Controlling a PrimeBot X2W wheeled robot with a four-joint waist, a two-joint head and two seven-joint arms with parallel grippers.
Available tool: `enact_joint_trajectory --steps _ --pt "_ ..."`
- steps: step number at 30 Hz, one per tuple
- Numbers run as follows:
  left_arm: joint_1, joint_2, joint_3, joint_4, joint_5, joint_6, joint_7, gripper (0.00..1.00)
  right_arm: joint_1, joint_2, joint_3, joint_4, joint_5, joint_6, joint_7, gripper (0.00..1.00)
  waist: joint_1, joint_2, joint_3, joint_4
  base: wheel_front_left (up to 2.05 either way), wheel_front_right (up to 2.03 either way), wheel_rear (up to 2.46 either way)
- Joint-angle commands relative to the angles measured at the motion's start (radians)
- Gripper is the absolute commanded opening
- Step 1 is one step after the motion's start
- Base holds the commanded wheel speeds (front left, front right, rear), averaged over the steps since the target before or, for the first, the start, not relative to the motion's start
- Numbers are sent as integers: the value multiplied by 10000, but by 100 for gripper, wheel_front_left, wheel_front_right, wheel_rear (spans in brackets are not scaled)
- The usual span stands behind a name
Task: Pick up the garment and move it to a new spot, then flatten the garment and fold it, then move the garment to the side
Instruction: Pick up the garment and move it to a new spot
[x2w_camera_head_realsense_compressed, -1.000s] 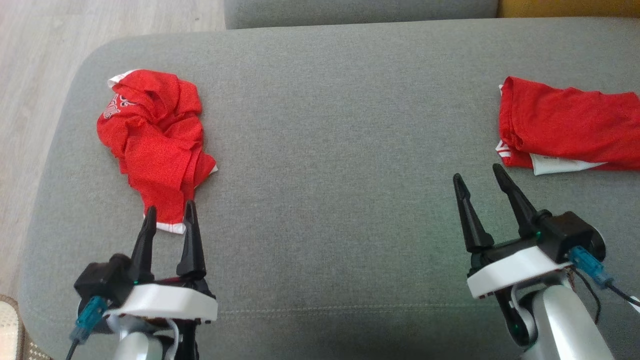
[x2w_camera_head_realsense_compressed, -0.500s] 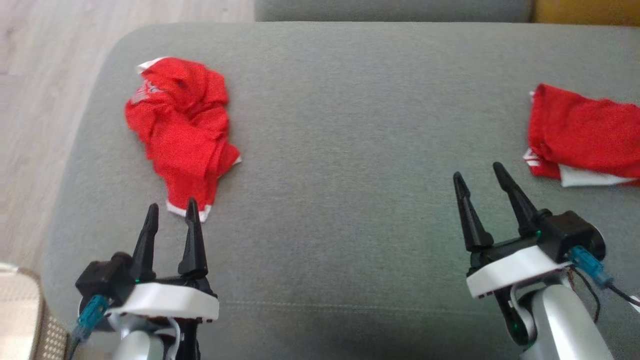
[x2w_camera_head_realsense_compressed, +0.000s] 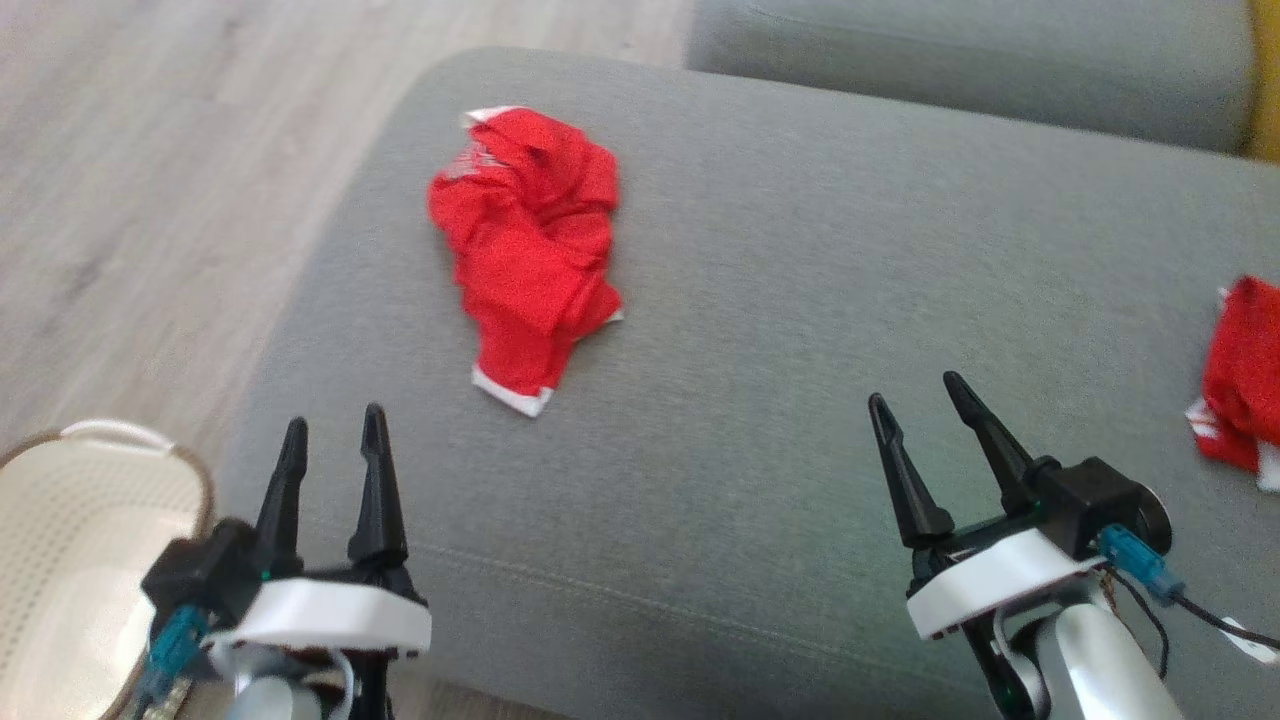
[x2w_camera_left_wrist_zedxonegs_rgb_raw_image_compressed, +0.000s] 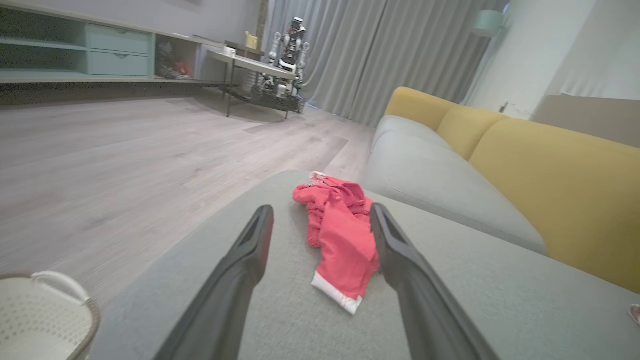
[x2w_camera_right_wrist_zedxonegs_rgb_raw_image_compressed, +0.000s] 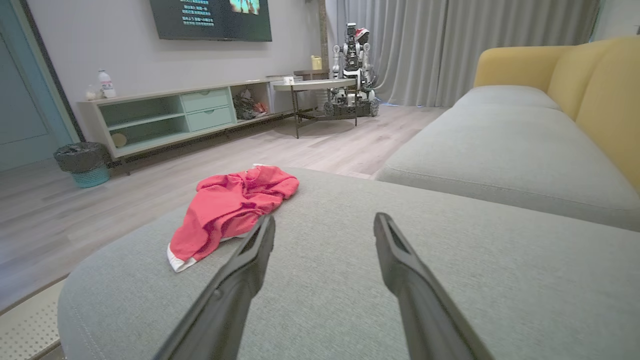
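On the grey sofa cushion (x2w_camera_head_realsense_compressed: 800, 250), toward its far left end, lies the crumpled red garment (x2w_camera_head_realsense_compressed: 530, 250), white hem nearest the robot. The left gripper (x2w_camera_head_realsense_compressed: 334, 418) hovers over the cushion's front edge, fingers spread and empty; the garment lies ahead, slightly to its right, untouched. The right gripper (x2w_camera_head_realsense_compressed: 914, 389), likewise spread and empty, is well apart from the garment.

A grey sofa cushion (x2w_camera_head_realsense_compressed: 800, 300) carries a crumpled red garment (x2w_camera_head_realsense_compressed: 530, 250) (white hem nearest), lying ahead of the left gripper (x2w_camera_head_realsense_compressed: 334, 418). A second red garment (x2w_camera_head_realsense_compressed: 1240, 370) lies to the right of the right gripper (x2w_camera_head_realsense_compressed: 914, 389).
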Motion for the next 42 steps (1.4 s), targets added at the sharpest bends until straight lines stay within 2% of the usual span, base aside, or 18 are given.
enact_joint_trajectory --steps 1,11,25,31,38,42 --pt "-78 58 405 -371 26 78 -51 100 -192 16 255 -303 60 -4 -93 100 0 -1 -265 468 0 0 0" --pt "347 58 441 -480 103 105 -51 100 -13 16 570 -126 138 -4 -93 100 0 -1 -530 1350 0 0 0" --pt "372 58 575 -571 212 64 -51 100 21 16 625 -103 131 -4 -93 100 0 -1 -439 1395 0 0 0" --pt "-53 58 886 -505 63 85 -51 100 -174 16 457 -279 -267 -4 -93 100 0 -1 192 1183 0 0 0" --pt "-1431 63 1189 103 249 -503 -51 100 -733 16 54 -688 -1092 -4 -92 100 0 -1 1598 891 0 0 0" --pt "-2725 342 1416 826 314 -983 -51 100 -1055 -1 -25 -1264 -1630 -4 -21 100 0 -1 2524 636 0 0 0"
